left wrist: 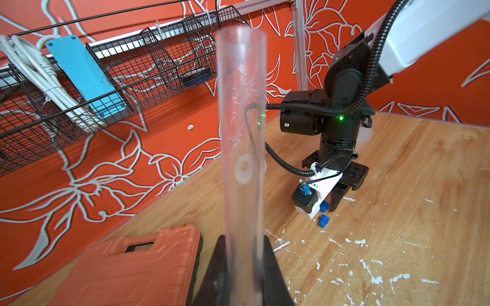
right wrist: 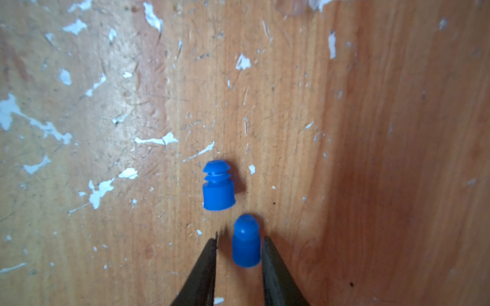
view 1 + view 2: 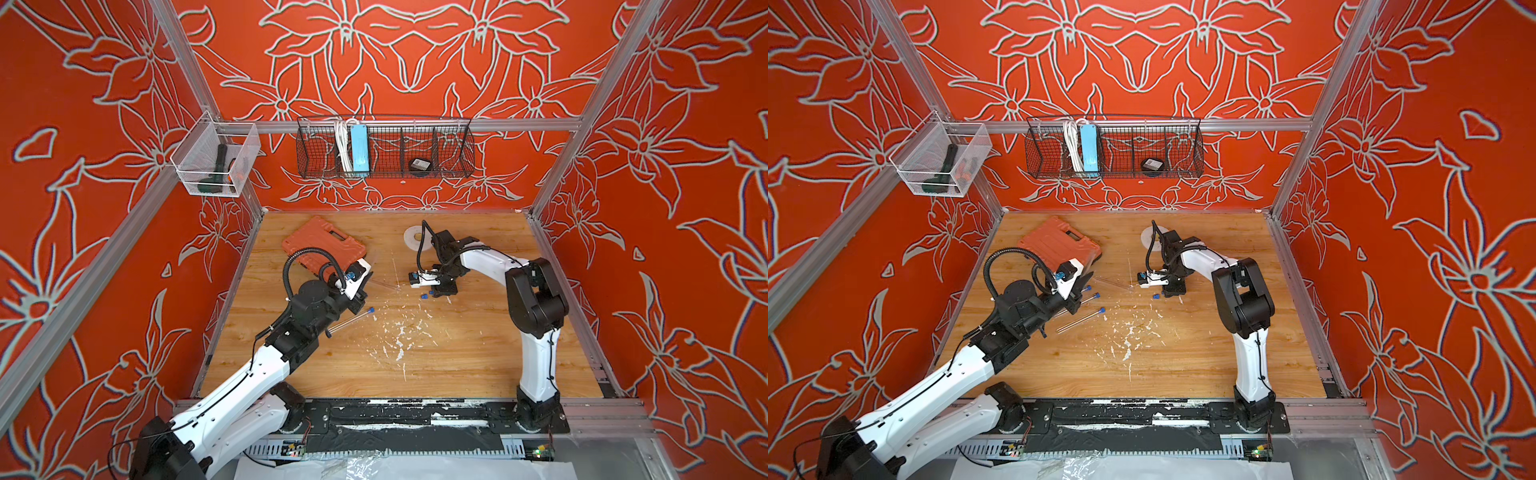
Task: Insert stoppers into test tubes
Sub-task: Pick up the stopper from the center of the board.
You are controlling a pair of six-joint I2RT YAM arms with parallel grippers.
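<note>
My left gripper [image 1: 245, 238] is shut on a clear test tube [image 1: 242, 132] that stands up out of the jaws with its open mouth at the far end. Two blue stoppers lie loose on the wood. My right gripper [image 2: 240, 238] points down over the nearer stopper [image 2: 246, 243], open, with one finger touching it and a gap at the other. The second stopper [image 2: 218, 186] lies just beyond the fingertips. In a top view, three stoppered tubes [image 3: 1079, 320] lie beside the left arm, and another bare tube [image 3: 1113, 284] lies between the arms.
An orange tool case [image 3: 324, 245] lies at the back left, close to the left wrist. A white ring [image 3: 411, 237] sits behind the right arm. White paint flecks [image 3: 401, 332] mark the table's middle. A wire basket [image 3: 384, 149] hangs on the back wall.
</note>
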